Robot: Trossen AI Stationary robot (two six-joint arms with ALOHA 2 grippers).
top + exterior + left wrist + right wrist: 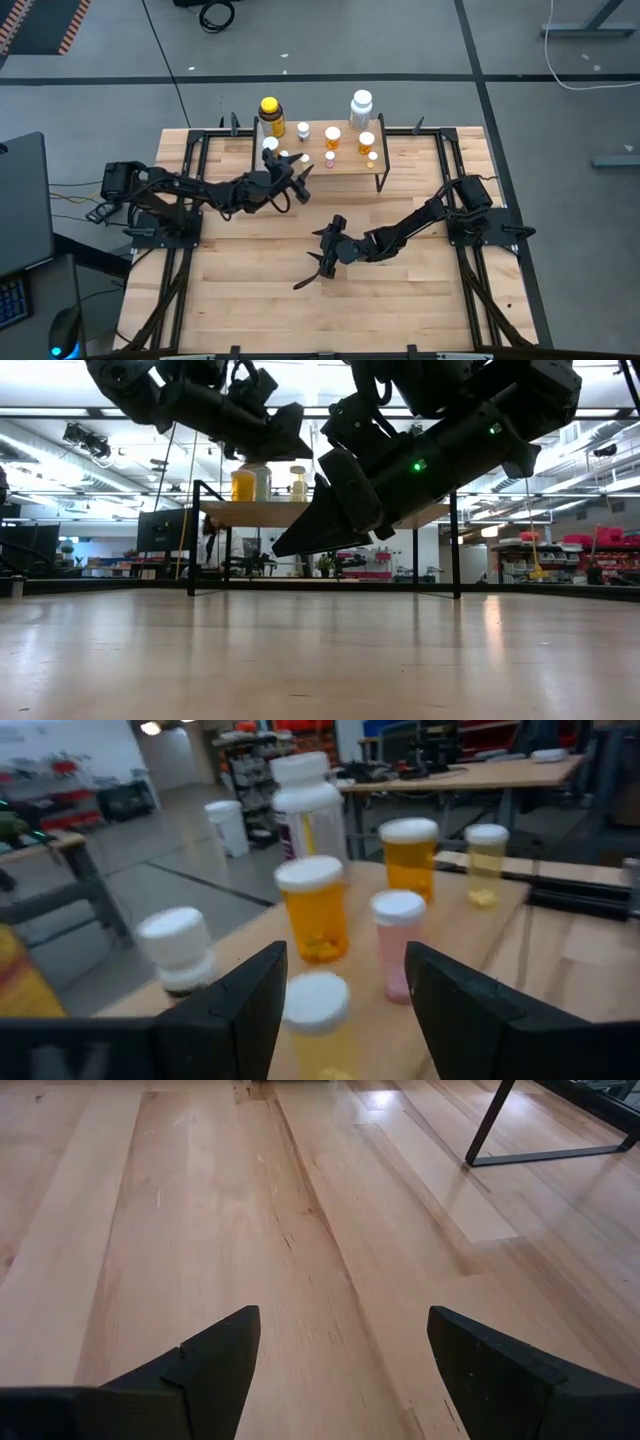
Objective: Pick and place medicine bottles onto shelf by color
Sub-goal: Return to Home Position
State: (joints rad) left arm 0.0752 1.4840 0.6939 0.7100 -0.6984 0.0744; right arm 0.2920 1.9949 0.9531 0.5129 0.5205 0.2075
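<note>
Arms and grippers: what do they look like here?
Both arms are dark and jointed. The left gripper and right gripper each have two black wedge-shaped fingers. Small green lights glow on the right arm.

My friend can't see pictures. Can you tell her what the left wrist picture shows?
The left pincer hangs open before a wooden shelf holding an orange bottle, a pink bottle, a tall white bottle and more.

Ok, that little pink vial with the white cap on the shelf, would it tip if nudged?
Likely yes: the pink vial looks tall and narrow, so a side push could topple it. Being round, it may roll along the shelf. It stands close to an orange vial, which it might knock.
</note>
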